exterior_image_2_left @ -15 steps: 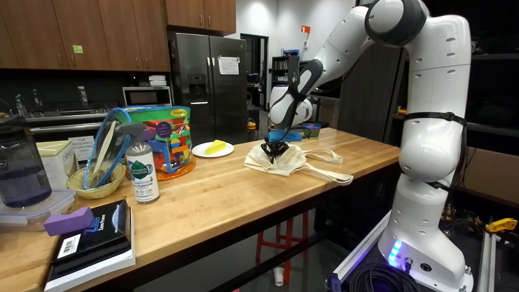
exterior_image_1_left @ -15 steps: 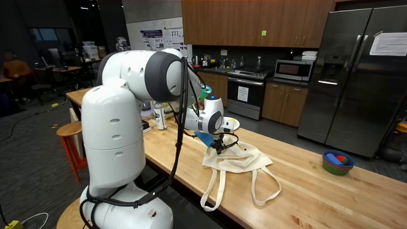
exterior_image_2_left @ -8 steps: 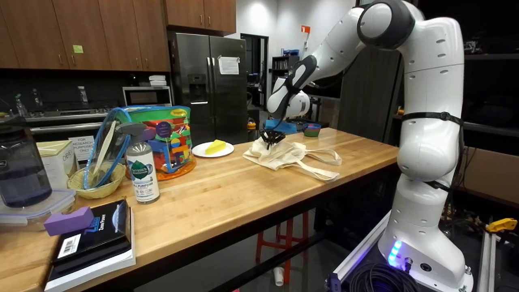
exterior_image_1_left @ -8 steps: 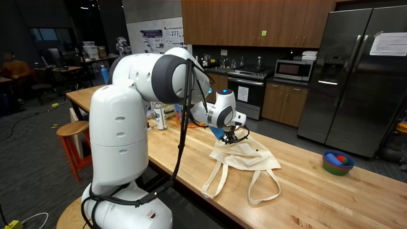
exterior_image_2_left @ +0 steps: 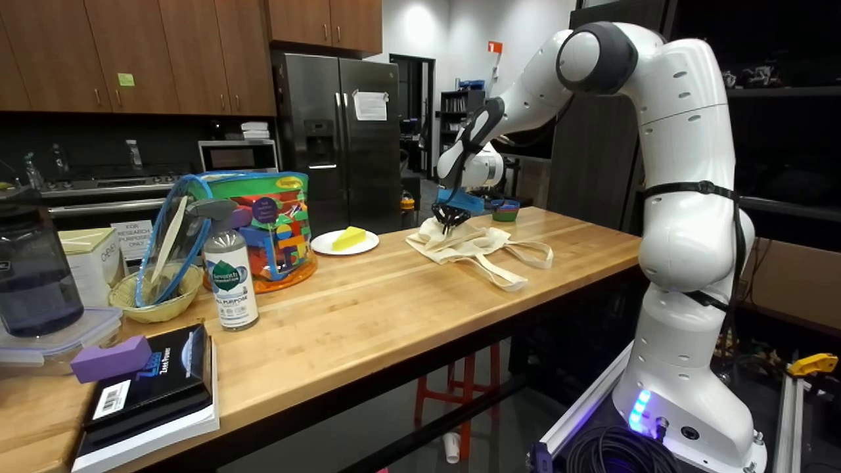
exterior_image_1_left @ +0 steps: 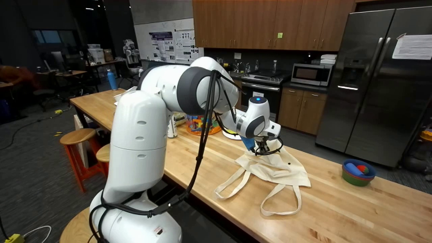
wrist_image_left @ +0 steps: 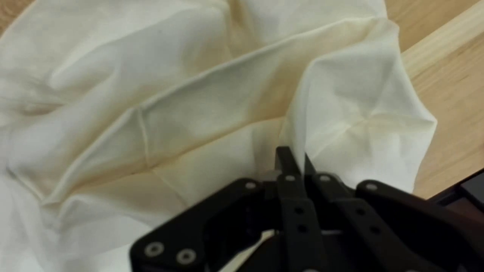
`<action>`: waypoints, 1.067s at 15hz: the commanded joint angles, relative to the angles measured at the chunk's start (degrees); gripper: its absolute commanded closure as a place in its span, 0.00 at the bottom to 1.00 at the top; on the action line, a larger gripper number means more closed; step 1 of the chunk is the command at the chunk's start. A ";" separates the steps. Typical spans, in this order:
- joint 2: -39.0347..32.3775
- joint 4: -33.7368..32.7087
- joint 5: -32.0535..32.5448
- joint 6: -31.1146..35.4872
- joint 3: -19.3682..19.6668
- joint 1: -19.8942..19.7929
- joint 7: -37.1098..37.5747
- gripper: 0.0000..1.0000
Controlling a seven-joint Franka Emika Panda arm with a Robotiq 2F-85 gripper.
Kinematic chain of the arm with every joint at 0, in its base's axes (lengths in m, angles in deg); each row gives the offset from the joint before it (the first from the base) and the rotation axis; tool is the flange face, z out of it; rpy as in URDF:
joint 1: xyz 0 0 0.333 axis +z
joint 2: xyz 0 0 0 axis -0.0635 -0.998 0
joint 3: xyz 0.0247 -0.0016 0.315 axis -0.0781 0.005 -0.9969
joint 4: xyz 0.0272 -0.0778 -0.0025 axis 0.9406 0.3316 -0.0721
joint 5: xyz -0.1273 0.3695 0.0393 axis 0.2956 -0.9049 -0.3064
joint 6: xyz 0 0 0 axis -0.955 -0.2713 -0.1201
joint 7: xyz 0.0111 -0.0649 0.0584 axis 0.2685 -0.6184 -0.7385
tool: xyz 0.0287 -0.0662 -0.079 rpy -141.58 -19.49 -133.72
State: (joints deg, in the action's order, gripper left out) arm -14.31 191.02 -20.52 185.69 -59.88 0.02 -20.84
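Right up close on the wrist cam, we see the black two-finger gripper (wrist_image_left: 297,160) clamped on a thin raised fold (wrist_image_left: 299,113) of a cream canvas tote bag (wrist_image_left: 196,124); its fingertips (wrist_image_left: 283,155) sit almost together, w/ only cloth between. Just below, the bag lies rumpled on the butcher-block tabletop (wrist_image_left: 453,105), strap handles (exterior_image_1_left: 298,196) trailing from one end in both exterior views.

Our read: we've got a shallow bite, prob. one ridge of fabric, so we'd move it slow & low, w/ even tension and no jerks; a high or sudden tug could slip the fold out or bunch the rest. We'd watch the handles too, b/c slack loops may snag on the tabletop's edge.

Farther out, a white plate (exterior_image_2_left: 322,246) w/ a yellow wedge (exterior_image_2_left: 349,238) sits near the bag, and nested bowls (exterior_image_1_left: 357,181) stand off on the opp. side; we'd make sideways moves short so as not to sweep cloth into either. Beyond the plate come a clear blue-trimmed bag of toy blocks (exterior_image_2_left: 272,230) and an all-purpose cleaner bottle (exterior_image_2_left: 231,286), both well apart from the gripper; last of all, the stainless fridge (exterior_image_2_left: 341,144).
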 commanded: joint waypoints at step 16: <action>5.37 3.80 -3.35 -3.39 -4.72 3.40 -8.82 0.99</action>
State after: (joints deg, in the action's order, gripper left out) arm -13.59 190.60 -25.66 182.92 -63.56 1.05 -27.57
